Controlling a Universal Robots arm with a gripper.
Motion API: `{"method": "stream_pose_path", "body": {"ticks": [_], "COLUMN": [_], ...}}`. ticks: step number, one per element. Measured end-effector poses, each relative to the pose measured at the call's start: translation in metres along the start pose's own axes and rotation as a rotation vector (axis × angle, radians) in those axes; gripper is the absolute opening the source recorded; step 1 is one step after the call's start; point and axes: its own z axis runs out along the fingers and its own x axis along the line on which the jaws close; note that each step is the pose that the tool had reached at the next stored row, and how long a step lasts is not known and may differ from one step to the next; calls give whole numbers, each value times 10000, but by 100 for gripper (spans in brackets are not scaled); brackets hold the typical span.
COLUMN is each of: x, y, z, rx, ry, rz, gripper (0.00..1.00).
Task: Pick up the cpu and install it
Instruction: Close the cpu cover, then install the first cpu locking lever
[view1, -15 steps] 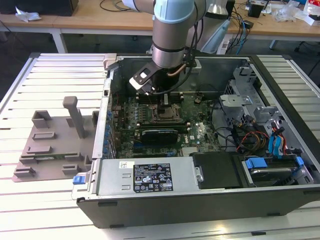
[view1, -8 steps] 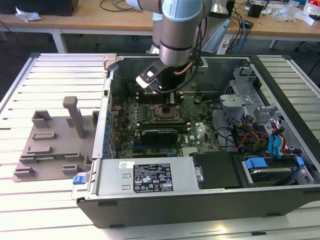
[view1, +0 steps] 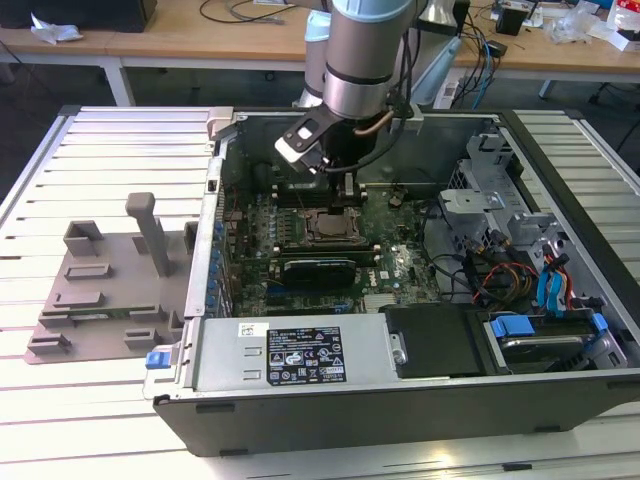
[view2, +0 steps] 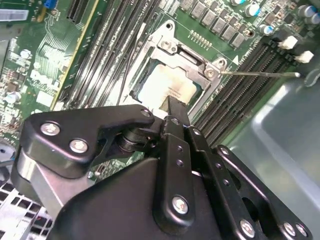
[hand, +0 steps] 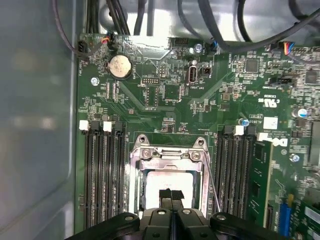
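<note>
exterior view: gripper (view1: 338, 192) hangs just above the socket (view1: 328, 228) inside the open computer case (view1: 400, 410); grey tray (view1: 100, 290) well apart, at the exterior view's left.
second wrist view: cpu (view2: 162, 85) lies flat in the socket; fingers (view2: 176, 112) pressed together, gripping nothing.
first wrist view: fingertips (hand: 166, 197) over the cpu; contact unclear.
handling: likely light, stiff, slick on top, fragile underneath; grip the thin opposite edges.

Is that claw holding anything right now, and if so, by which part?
Nothing is held. The gripper is shut with nothing in it, poised over the cpu, which lies in the motherboard socket.
</note>
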Motion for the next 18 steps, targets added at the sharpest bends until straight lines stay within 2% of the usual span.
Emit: {"method": "stream_pose_path", "body": {"ticks": [3,7,18], "x": [-2,-3,-3], "y": [-2,-3,-3], "z": [-124,-228,-229], "rx": [11,18,17], "ry": [15,61,79], "rz": [0,-3,-4], "gripper": [11,11,11]}}
